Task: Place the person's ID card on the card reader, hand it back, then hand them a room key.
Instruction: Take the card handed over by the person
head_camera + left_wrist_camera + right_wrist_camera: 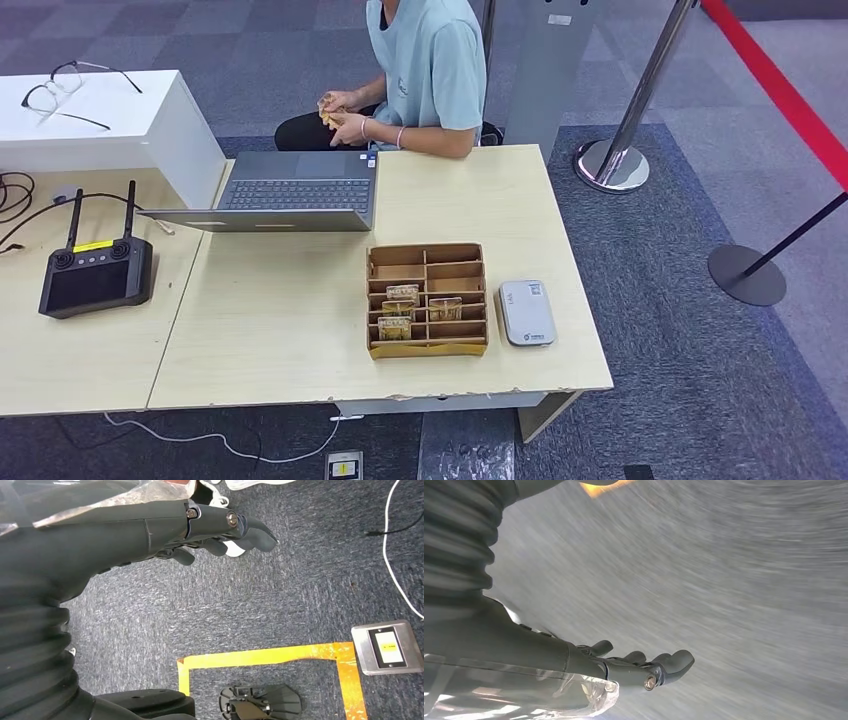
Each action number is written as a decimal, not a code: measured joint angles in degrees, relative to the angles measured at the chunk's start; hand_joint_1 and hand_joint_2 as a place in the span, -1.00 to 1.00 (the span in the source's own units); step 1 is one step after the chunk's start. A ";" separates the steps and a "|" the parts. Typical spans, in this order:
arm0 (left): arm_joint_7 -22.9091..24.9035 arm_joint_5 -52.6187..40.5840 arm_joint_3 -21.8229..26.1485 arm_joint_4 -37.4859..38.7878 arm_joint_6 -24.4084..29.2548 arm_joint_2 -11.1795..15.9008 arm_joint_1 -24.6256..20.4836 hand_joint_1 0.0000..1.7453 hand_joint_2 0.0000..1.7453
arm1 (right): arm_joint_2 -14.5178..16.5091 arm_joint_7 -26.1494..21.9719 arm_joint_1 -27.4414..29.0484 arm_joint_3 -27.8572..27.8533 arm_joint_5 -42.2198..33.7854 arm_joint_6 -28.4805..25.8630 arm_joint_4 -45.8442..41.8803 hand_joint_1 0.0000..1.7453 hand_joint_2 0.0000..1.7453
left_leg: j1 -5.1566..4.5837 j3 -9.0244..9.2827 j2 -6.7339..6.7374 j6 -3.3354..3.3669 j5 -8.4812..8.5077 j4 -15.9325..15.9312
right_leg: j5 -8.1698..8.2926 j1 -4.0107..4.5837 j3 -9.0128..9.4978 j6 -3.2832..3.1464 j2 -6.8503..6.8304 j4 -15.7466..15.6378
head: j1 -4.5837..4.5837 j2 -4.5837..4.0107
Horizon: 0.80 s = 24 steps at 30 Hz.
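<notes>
Both hands hang empty, fingers loose: left hand (220, 535), right hand (639, 667). ID card (328, 117) far across tabletop (280, 330), slightly left; I'd reach left.

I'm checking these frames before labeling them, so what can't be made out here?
- The card in the person's hands: too small in the head view, partly covered by fingers.
- Person's head: cut off by the top edge.
- Printing on the cards in the cardboard organizer and on the card reader: too small.
- Floor behind the right robot hand: motion-blurred.
- Left robot hand: fingers partly hidden behind its own cover.
</notes>
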 joint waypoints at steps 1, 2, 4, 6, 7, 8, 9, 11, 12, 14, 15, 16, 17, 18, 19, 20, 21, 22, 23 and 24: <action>0.00 0.16 0.00 0.00 0.00 -0.03 0.01 -1.00 1.00 | -0.30 -2.28 -0.01 -2.07 4.19 -0.04 -0.31 -1.00 1.00 | 0.01 0.00 -0.01 0.00 0.00 0.00 | 0.00 0.01 0.00 0.00 0.00 0.00 | 0.01 0.00; 0.00 0.27 0.00 0.00 0.00 -0.05 0.03 -1.00 1.00 | -0.55 -3.75 -0.01 -4.35 7.71 -0.07 -0.74 -1.00 1.00 | 0.02 0.00 -0.02 0.00 0.00 0.00 | 0.00 0.01 0.00 0.00 -0.01 0.00 | 0.02 0.00; 0.00 0.42 0.00 0.00 0.00 -0.10 0.09 -1.00 1.00 | -0.72 -5.23 0.15 -8.76 12.87 -0.08 -2.01 -1.00 1.00 | 0.02 -0.01 -0.04 0.00 0.00 0.00 | 0.00 0.01 0.01 0.00 -0.03 0.00 | 0.01 0.00; 0.00 0.59 0.00 0.00 0.00 -0.16 0.13 -1.00 1.00 | -0.57 -6.26 0.78 -13.09 17.52 -0.09 -4.24 -1.00 1.00 | 0.02 -0.02 -0.05 0.00 0.00 -0.01 | 0.00 0.01 0.02 0.00 -0.03 0.00 | 0.00 -0.01; 0.00 0.67 0.00 0.00 0.00 -0.19 0.13 -1.00 1.00 | -0.38 -6.46 1.25 -15.33 19.51 -0.10 -5.87 -1.00 1.00 | 0.02 -0.01 -0.05 0.00 0.00 -0.01 | 0.00 0.02 0.02 0.00 -0.03 0.00 | 0.00 -0.01; 0.00 0.74 0.00 0.00 0.00 -0.22 0.12 -1.00 1.00 | -0.15 -6.14 1.86 -17.43 20.91 -0.10 -7.89 -1.00 1.00 | 0.02 -0.01 -0.08 0.00 0.00 -0.01 | -0.01 0.02 0.03 0.00 -0.05 0.00 | 0.01 -0.01; 0.00 0.78 0.00 0.00 0.00 -0.25 0.13 -1.00 1.00 | 0.14 -5.27 2.68 -19.23 21.76 -0.11 -10.11 -1.00 1.00 | 0.02 -0.02 -0.11 0.00 0.00 -0.01 | -0.01 0.02 0.03 0.00 -0.10 0.00 | 0.02 -0.01; 0.00 0.84 0.00 0.01 0.00 -0.26 0.18 -1.00 1.00 | 0.81 -2.37 4.96 -22.34 22.90 -0.14 -16.12 -1.00 1.00 | 0.02 -0.04 -0.19 0.00 0.00 -0.01 | -0.03 0.01 0.05 0.01 -0.19 0.00 | 0.02 -0.01; 0.00 0.85 0.00 0.02 0.00 -0.26 0.21 -1.00 1.00 | 1.12 -0.97 6.17 -23.56 23.40 -0.16 -19.14 -1.00 1.00 | 0.02 -0.04 -0.20 0.00 0.00 -0.01 | -0.03 0.01 0.04 0.01 -0.21 0.00 | 0.02 -0.01; -0.01 0.85 0.00 0.03 0.00 -0.25 0.21 -1.00 1.00 | 1.57 0.85 8.28 -25.47 24.10 -0.18 -24.62 -1.00 1.00 | 0.02 -0.05 -0.18 0.00 0.00 -0.01 | -0.03 0.01 0.03 0.01 -0.20 0.00 | 0.00 -0.01; -0.02 0.85 0.00 0.03 0.00 -0.25 0.20 -1.00 1.00 | 1.77 1.24 9.15 -26.26 24.31 -0.19 -27.01 -1.00 1.00 | 0.02 -0.04 -0.16 0.00 0.00 -0.01 | -0.03 0.01 0.03 0.01 -0.20 0.00 | 0.01 0.00; -0.02 0.85 0.00 0.03 0.00 -0.25 0.19 -1.00 1.00 | 1.98 1.42 9.87 -26.99 24.53 -0.19 -29.14 -1.00 1.00 | 0.02 -0.04 -0.15 0.00 0.00 -0.01 | -0.03 0.01 0.02 0.01 -0.19 0.00 | 0.01 0.00; -0.02 0.85 0.00 0.03 0.00 -0.25 0.19 -1.00 1.00 | 2.22 1.47 10.47 -27.76 24.87 -0.19 -31.24 -1.00 1.00 | 0.02 -0.03 -0.13 0.00 0.00 -0.01 | -0.03 0.01 0.02 0.01 -0.19 0.00 | 0.01 0.00; -0.02 0.85 0.00 0.04 0.00 -0.25 0.19 -1.00 1.00 | 2.49 1.43 11.00 -28.51 25.46 -0.19 -33.19 -1.00 1.00 | 0.02 -0.03 -0.13 0.00 0.00 -0.01 | -0.03 0.01 0.02 0.01 -0.19 0.00 | 0.01 0.00; -0.02 0.85 0.00 0.04 0.00 -0.25 0.19 -1.00 1.00 | 2.81 1.37 11.51 -29.26 26.35 -0.19 -35.24 -1.00 1.00 | 0.02 -0.02 -0.13 0.00 0.00 -0.01 | -0.02 0.01 0.02 0.01 -0.19 0.00 | 0.02 0.00; -0.02 0.85 0.00 0.04 0.00 -0.25 0.19 -1.00 1.00 | 3.14 1.38 11.99 -29.99 27.35 -0.19 -37.27 -1.00 1.00 | 0.02 -0.01 -0.13 0.00 0.00 0.00 | -0.02 0.01 0.02 0.01 -0.19 0.00 | 0.01 0.00; -0.02 0.85 0.00 0.04 0.00 -0.25 0.19 -1.00 1.00 | 3.50 1.55 12.48 -30.69 28.45 -0.19 -39.25 -1.00 1.00 | 0.02 -0.01 -0.13 0.00 0.01 0.00 | -0.02 0.01 0.03 0.01 -0.19 0.00 | 0.02 -0.01; -0.01 0.85 0.00 0.04 0.00 -0.26 0.19 -1.00 1.00 | 3.84 1.96 12.94 -31.38 29.61 -0.19 -41.27 -1.00 1.00 | 0.02 0.00 -0.13 0.00 0.01 0.00 | -0.02 0.01 0.03 0.01 -0.19 0.00 | 0.02 -0.01; 0.00 0.85 0.00 0.04 0.00 -0.26 0.20 -1.00 1.00 | 4.15 2.59 13.39 -32.03 30.84 -0.19 -43.20 -1.00 1.00 | 0.01 0.00 -0.13 0.00 0.01 0.00 | -0.02 0.01 0.03 0.01 -0.19 0.00 | 0.02 -0.01; 0.03 0.85 0.00 0.04 0.00 -0.27 0.20 -1.00 1.00 | 4.45 3.38 13.84 -32.69 32.26 -0.19 -45.22 -1.00 1.00 | 0.01 0.00 -0.12 0.00 0.01 0.00 | -0.02 0.00 0.03 0.01 -0.19 0.00 | 0.02 -0.01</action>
